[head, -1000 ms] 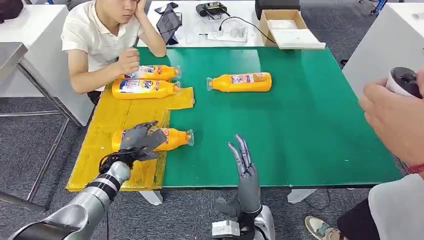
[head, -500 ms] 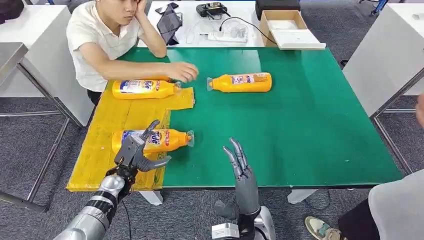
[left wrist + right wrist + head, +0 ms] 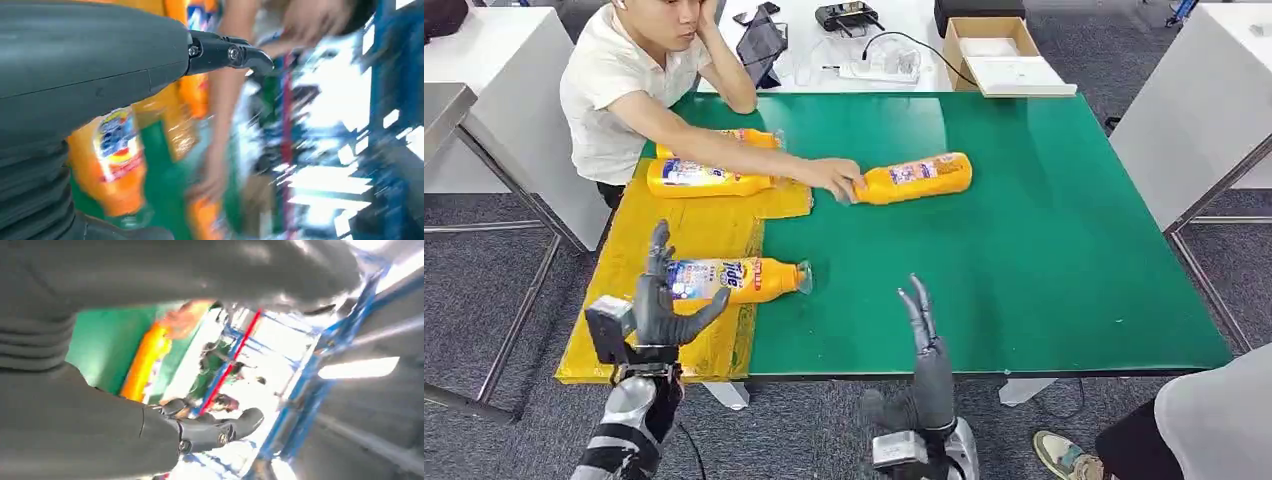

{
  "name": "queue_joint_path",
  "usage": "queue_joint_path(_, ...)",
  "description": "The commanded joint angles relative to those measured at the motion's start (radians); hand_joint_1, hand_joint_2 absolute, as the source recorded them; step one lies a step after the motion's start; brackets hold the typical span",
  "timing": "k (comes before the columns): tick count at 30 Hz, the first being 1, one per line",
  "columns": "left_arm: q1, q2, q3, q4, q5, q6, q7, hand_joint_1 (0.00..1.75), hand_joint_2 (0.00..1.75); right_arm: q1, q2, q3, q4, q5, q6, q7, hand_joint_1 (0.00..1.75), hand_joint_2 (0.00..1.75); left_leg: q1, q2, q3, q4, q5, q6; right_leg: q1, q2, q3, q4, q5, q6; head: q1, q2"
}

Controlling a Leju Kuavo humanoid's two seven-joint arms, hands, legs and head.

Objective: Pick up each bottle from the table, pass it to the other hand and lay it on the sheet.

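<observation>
Both hands empty, fingers spread — right hand should wait until the person's hand leaves the far bottle, then grasp mid-body.

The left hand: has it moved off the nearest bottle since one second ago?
Yes. The left hand has drawn back toward the table's near edge, and is now off the nearest bottle, fingers spread.
</observation>
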Motion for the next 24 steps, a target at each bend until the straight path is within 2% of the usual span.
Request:
queue_joint_path(1,0.153,-0.050,-0.018,-0.330,0.112,0.161,-0.011,0.00,1.75,0.010,0.043,-0.237,0.005,0.086,-0.037,-0.010,0.00,1.75,0.001,0.001,-0.001,0.001,0.000,-0.001,0.001,0.000,-0.001,0.000,0.000,-0.001,0.000,0.000)
queue_joint_path(2,0.180,-0.056,-0.032,-0.366,0.106,0.235,-0.005,0.00,1.75,-0.007,0.025,-0.276,0.050,0.178,-0.078,0.049,0.00,1.75,0.000,0.001,-0.001,0.000,0.000,-0.001,0.000,0.000,-0.001,0.000,0.000,-0.001,-0.001,0.000)
queue_joint_path(3,0.196,-0.051,-0.048,-0.383,0.097,0.262,-0.005,0.00,1.75,-0.018,0.015,-0.300,0.075,0.181,-0.073,0.046,0.00,1.75,0.001,0.002,0.000,0.000,-0.001,-0.001,0.001,0.000,0.000,-0.001,0.000,-0.002,0.000,0.000)
queue_joint_path(4,0.214,-0.050,-0.064,-0.397,-0.002,0.399,-0.056,0.00,1.75,-0.039,-0.005,-0.342,0.125,0.230,-0.102,0.064,0.00,1.75,0.001,0.002,0.000,0.000,0.000,-0.001,0.001,0.000,0.000,-0.001,0.000,-0.001,0.000,0.000)
queue_joint_path(8,0.257,-0.013,-0.149,-0.476,-0.094,0.500,-0.105,0.00,1.75,-0.110,-0.049,-0.409,0.251,0.315,-0.102,0.083,0.00,1.75,0.001,0.002,0.002,-0.001,0.000,-0.001,0.002,0.000,0.003,-0.003,0.001,-0.001,-0.001,0.000)
queue_joint_path(9,0.262,-0.001,-0.168,-0.475,-0.090,0.496,-0.105,0.00,1.75,-0.124,-0.064,-0.414,0.283,0.367,-0.107,0.109,0.00,1.75,0.001,0.002,0.001,0.000,-0.001,-0.001,0.001,0.000,0.001,-0.002,0.000,-0.001,0.000,0.000)
queue_joint_path(10,0.265,0.002,-0.178,-0.477,-0.067,0.475,-0.093,0.00,1.75,-0.148,-0.094,-0.406,0.353,0.486,-0.121,0.181,0.00,1.75,0.000,0.001,0.001,0.000,0.000,0.000,0.001,0.000,0.001,-0.002,0.000,-0.001,0.000,0.000)
queue_joint_path(12,0.265,0.003,-0.185,-0.468,-0.069,0.470,-0.087,0.00,1.75,-0.175,-0.119,-0.414,0.412,0.543,-0.121,0.226,0.00,1.75,0.001,0.002,0.002,-0.001,0.000,-0.001,0.001,0.000,0.003,-0.003,0.001,-0.001,0.000,0.000)
queue_joint_path(16,0.248,-0.002,-0.204,-0.421,-0.066,0.439,-0.045,0.00,1.75,-0.274,-0.171,-0.386,0.602,0.696,-0.050,0.369,0.00,1.75,0.000,0.002,0.002,-0.001,0.000,-0.001,0.000,0.001,0.002,-0.002,0.001,-0.001,0.000,0.000)
queue_joint_path(19,0.230,-0.004,-0.222,-0.387,-0.074,0.418,-0.020,0.00,1.75,-0.327,-0.176,-0.361,0.681,0.755,-0.007,0.433,0.00,1.75,0.000,0.002,0.001,-0.001,0.000,-0.001,0.000,0.001,0.002,-0.002,0.001,-0.001,0.000,0.000)
queue_joint_path(22,0.228,-0.006,-0.223,-0.383,-0.074,0.419,-0.020,0.00,1.75,-0.331,-0.173,-0.359,0.685,0.759,-0.007,0.439,0.00,1.75,0.000,0.002,0.002,-0.001,0.000,-0.001,0.000,0.001,0.002,-0.002,0.001,-0.001,-0.001,0.000)
queue_joint_path(24,0.218,-0.002,-0.236,-0.369,-0.092,0.411,0.003,0.00,1.75,-0.355,-0.172,-0.342,0.721,0.773,0.039,0.469,0.00,1.75,0.000,0.002,0.002,-0.001,0.000,-0.001,0.001,0.000,0.003,-0.002,0.001,-0.001,0.000,0.000)
